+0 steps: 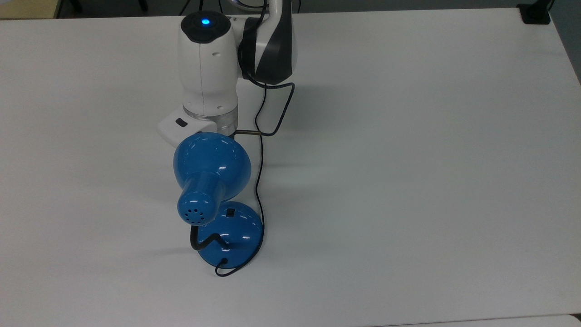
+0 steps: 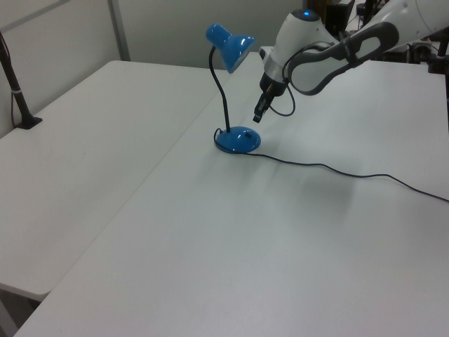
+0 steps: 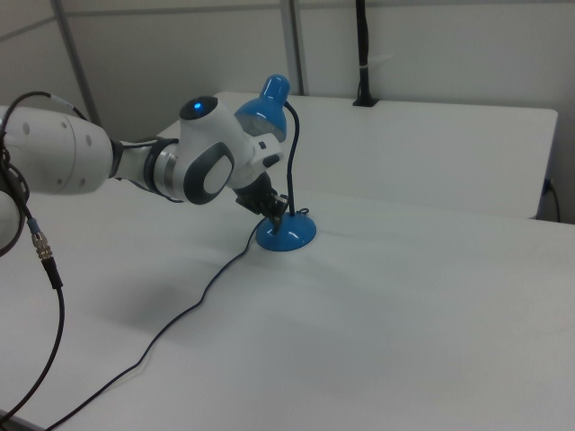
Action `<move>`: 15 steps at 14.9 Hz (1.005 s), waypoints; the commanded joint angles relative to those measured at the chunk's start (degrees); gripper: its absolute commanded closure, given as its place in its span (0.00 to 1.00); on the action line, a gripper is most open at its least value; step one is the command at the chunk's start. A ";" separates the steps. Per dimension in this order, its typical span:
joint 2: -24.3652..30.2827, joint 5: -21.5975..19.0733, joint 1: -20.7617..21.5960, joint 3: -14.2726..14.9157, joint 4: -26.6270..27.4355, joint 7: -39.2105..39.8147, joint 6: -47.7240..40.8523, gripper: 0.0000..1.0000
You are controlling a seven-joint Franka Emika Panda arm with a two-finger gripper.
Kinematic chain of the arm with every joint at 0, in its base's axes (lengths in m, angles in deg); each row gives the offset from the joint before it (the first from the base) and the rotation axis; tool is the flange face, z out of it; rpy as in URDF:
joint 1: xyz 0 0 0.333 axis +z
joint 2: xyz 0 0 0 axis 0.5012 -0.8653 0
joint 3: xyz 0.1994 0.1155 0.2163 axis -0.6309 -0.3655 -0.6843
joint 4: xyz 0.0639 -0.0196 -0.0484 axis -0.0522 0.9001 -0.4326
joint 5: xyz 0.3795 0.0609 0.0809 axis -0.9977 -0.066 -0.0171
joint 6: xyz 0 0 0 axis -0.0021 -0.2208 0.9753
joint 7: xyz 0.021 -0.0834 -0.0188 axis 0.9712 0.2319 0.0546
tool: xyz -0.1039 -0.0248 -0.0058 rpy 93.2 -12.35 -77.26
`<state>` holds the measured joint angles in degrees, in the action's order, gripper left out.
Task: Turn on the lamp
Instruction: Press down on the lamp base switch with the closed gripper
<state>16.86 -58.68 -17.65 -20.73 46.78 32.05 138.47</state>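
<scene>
End effector (image 2: 257,116) just above glossy domed lamp base (image 2: 237,140).

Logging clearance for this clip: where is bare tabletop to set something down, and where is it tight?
Bare table spans the top view's right, beyond the cord, and the top view's left of the lamp. Tight spot: between shade and base, where the gripper hangs above the base.

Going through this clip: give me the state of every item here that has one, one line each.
lamp: upright on the table, unlit, shade tilted down.
switch: on the base, untouched.
cord: trailing loose across the table.
hand: pointing down, above the base, apart from it.
</scene>
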 commanded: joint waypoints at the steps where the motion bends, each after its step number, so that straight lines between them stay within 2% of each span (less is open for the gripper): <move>1: -3.44 -1.04 1.01 0.42 -1.82 -2.11 2.74 1.00; 8: -7.31 -0.78 1.01 -0.98 -5.68 -4.13 3.01 1.00; 15: -7.31 -0.60 1.01 -1.33 -5.95 -4.31 3.01 1.00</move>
<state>10.59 -58.68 -17.03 -21.87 41.64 28.75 140.44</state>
